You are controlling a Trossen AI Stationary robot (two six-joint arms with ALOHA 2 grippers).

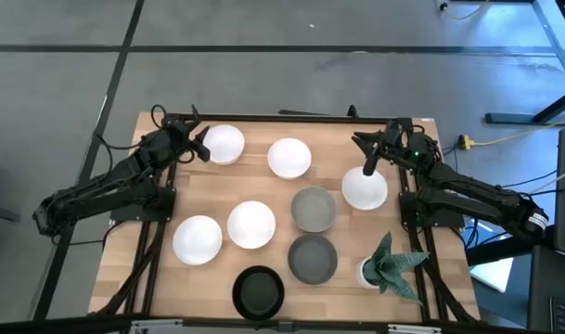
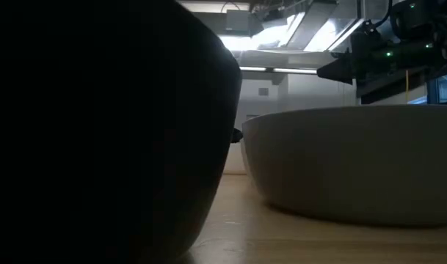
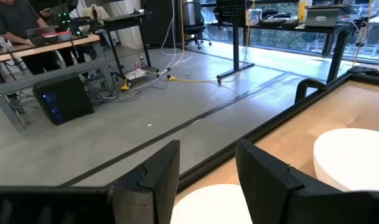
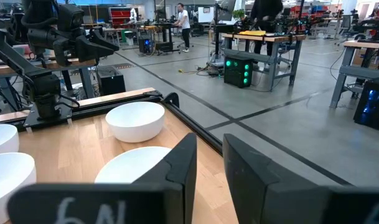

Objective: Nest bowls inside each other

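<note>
While low view blocked, high view shows black bowl point(image 1: 259, 292).

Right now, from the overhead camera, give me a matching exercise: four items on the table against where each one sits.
Items:
1. black bowl
2. potted plant
3. left end effector
4. right end effector

Places:
A. near right corner
B. over the far-left white bowl
C. near edge, centre
D. at the far rim of the right-hand white bowl

Pairs: 1-C, 2-A, 3-B, 4-D
</note>
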